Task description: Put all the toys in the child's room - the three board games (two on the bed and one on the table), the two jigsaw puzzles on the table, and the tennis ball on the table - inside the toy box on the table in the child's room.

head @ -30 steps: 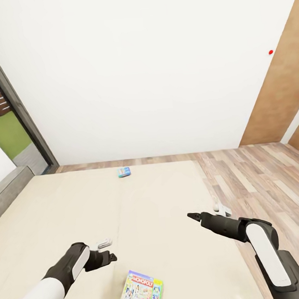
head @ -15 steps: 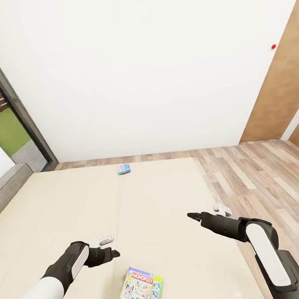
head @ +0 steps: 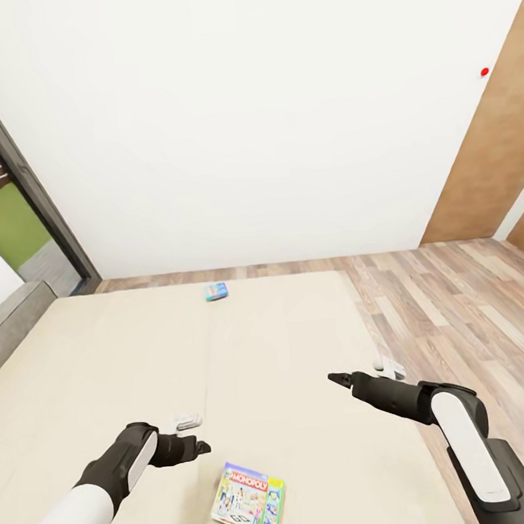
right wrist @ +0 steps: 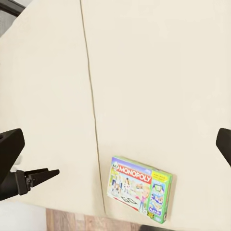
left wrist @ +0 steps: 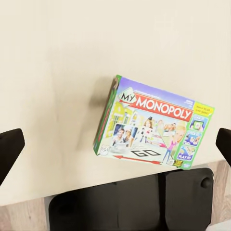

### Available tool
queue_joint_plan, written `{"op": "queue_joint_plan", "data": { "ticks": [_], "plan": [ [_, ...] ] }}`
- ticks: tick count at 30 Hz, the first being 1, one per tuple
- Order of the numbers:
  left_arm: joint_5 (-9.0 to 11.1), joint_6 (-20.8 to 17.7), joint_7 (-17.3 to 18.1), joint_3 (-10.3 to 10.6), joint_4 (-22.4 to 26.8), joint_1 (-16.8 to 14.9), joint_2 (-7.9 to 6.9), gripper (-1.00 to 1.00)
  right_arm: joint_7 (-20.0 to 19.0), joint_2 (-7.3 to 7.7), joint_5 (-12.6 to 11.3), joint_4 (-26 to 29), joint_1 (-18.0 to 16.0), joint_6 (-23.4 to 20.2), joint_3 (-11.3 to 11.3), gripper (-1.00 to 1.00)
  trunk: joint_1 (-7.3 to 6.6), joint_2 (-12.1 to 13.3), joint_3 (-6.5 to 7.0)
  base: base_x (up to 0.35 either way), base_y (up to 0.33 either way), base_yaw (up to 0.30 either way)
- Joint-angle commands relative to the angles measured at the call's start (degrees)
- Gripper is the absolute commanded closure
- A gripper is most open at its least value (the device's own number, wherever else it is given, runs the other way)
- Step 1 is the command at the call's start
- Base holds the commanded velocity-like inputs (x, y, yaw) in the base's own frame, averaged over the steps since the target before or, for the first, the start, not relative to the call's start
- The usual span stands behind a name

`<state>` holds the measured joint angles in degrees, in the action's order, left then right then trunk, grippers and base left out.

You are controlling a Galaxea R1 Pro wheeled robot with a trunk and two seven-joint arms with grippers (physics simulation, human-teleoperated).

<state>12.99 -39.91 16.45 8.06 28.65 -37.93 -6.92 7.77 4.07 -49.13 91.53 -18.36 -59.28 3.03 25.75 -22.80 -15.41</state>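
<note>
Two board games lie on the cream bed (head: pixel 104 361). The green-white Monopoly box (head: pixel 249 502) (left wrist: pixel 154 125) (right wrist: pixel 141 188) lies flat near the bed's front edge. A small light-blue box (head: pixel 216 291) sits far off near the bed's far edge. My left gripper (head: pixel 201 447) (left wrist: pixel 120 139) hovers open just left of and above the Monopoly box, holding nothing. My right gripper (head: pixel 339 379) (right wrist: pixel 117 142) hangs open over the bed's right part, well away from both boxes. The left gripper's fingers (right wrist: pixel 36 177) also appear in the right wrist view. The toy box and table are out of view.
Wood-plank floor (head: pixel 455 310) runs along the bed's right side and far end. Brown wooden doors (head: pixel 498 157) stand at the right, a white wall behind. A dark-framed glass door (head: pixel 21 202) and a grey bed end (head: pixel 10 321) are at the left. My dark base (left wrist: pixel 130 204) sits by the bed's edge.
The whole picture has drifted slightly, so the camera moved. My left gripper has edged a little right toward the Monopoly box. The right arm holds its pose.
</note>
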Motion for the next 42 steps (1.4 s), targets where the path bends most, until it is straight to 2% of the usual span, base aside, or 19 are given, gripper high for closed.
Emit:
{"op": "queue_joint_plan", "data": {
  "ticks": [1, 3, 8, 10, 11, 12, 13, 17, 21, 26, 35, 42],
  "plan": [
    [0.54, -0.26, -0.16, 0.39, 0.06, -0.04, -0.07, -1.00, 0.51, 0.02, -0.62, 0.07, -0.02, -0.21, 0.02, -1.00, 0.03, -0.12, -0.20, 0.000, 0.000, 0.000],
    [0.48, -0.28, -0.09, 0.38, 0.04, -0.04, -0.07, -1.00, 0.00, 0.03, -0.62, 0.10, 0.01, -0.22, 0.05, -1.00, 0.03, -0.12, -0.39, 0.000, 0.000, 0.000],
    [0.40, -0.33, 1.13, 0.33, 0.07, -0.04, -0.15, -1.00, -7.62, 0.42, -1.55, 0.13, 0.24, -0.37, 1.11, -1.00, 0.03, -0.12, -0.85, 0.000, 0.000, 0.000],
    [0.39, -0.33, 2.32, 0.32, 0.07, -0.04, -0.24, -1.00, -12.47, 0.88, -2.23, 0.16, 0.37, -0.72, 1.97, -1.00, 0.03, -0.12, -1.03, 0.000, 0.000, 0.000],
    [0.38, -0.34, 3.91, 0.31, 0.08, -0.04, -0.35, -1.00, -17.71, 1.45, -2.67, 0.18, 0.50, -0.72, 2.78, -1.00, 0.03, -0.12, -1.13, 0.000, 0.000, 0.000],
    [0.36, -0.34, 4.85, 0.32, 0.10, -0.06, -0.41, -1.00, -20.41, 1.77, -2.79, 0.19, 0.58, -0.72, 3.10, -1.00, 0.03, -0.12, -1.22, 0.000, 0.000, 0.000],
    [0.33, -0.32, 6.83, 0.34, 0.13, -0.05, -0.49, -1.00, -25.38, 2.31, -2.93, 0.20, 0.68, -0.72, 3.58, -1.00, 0.03, -0.12, -1.31, 0.000, 0.000, 0.000],
    [0.24, -0.28, 11.23, 0.37, 0.24, -0.06, -0.62, -1.00, -33.32, 3.15, -3.03, 0.22, 0.81, -0.72, 4.36, -1.00, 0.03, -0.12, -1.68, 0.000, 0.000, 0.000],
    [0.21, -0.26, 13.03, 0.41, 0.74, -0.10, -0.68, -1.00, -35.72, 3.36, -3.06, 0.20, 0.80, -0.72, 5.55, -1.00, 0.03, -0.12, -2.05, 0.000, 0.000, 0.000],
    [0.20, -0.26, 14.02, 0.44, 1.73, -0.09, -0.84, -1.00, -36.95, 3.45, -3.07, 0.19, 0.79, -0.72, 6.75, -1.00, 0.03, -0.12, -2.51, 0.000, 0.000, 0.000],
    [0.24, -0.31, 14.49, 0.36, 4.07, -0.10, -1.46, -1.00, -37.33, 3.48, -3.08, 0.16, 0.77, -0.72, 7.17, -1.00, 0.03, -0.12, -3.34, 0.000, 0.000, 0.000],
    [0.18, -0.28, 14.13, 0.25, 5.11, -0.19, -1.32, -1.00, -37.36, 3.46, -3.08, 0.14, 0.71, -0.72, 7.17, -1.00, 0.03, -0.12, -3.98, 0.000, 0.000, 0.000]
  ]
}}
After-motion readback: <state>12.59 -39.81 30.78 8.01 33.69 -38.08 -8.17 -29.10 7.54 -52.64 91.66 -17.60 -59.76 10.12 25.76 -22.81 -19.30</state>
